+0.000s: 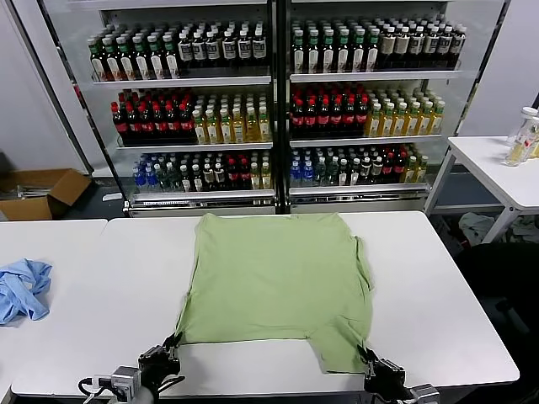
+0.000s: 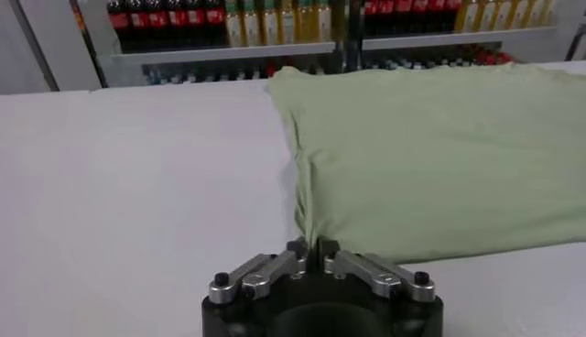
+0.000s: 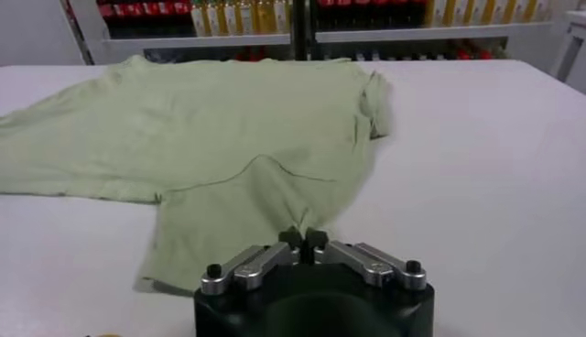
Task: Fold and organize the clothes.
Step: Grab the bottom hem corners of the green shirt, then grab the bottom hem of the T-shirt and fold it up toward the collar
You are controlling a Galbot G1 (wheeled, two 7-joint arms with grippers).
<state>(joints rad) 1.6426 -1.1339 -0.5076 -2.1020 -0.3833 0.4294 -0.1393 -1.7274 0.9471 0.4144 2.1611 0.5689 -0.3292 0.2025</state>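
Only the head view showed both grippers, left gripper [image 1: 173, 342] and right gripper [image 1: 367, 352], clenched on the green shirt [image 1: 274, 282], its long axis running left-to-right.

Shirt [image 1: 274, 282]: plain light green across the whole visible surface; no print is seen on the side facing up. Table [image 1: 438, 295]: white. Smaller garment [image 1: 21, 289] on the neighbouring table: light blue. Left gripper [image 2: 312, 249] and right gripper [image 3: 304, 239]: black bodies, silver-grey finger links, black fingertips. Cooler shelves [image 1: 278, 101]: white; bottles are seen with dark, red, yellow and blue contents or labels. Cardboard box [image 1: 38, 192]: brown
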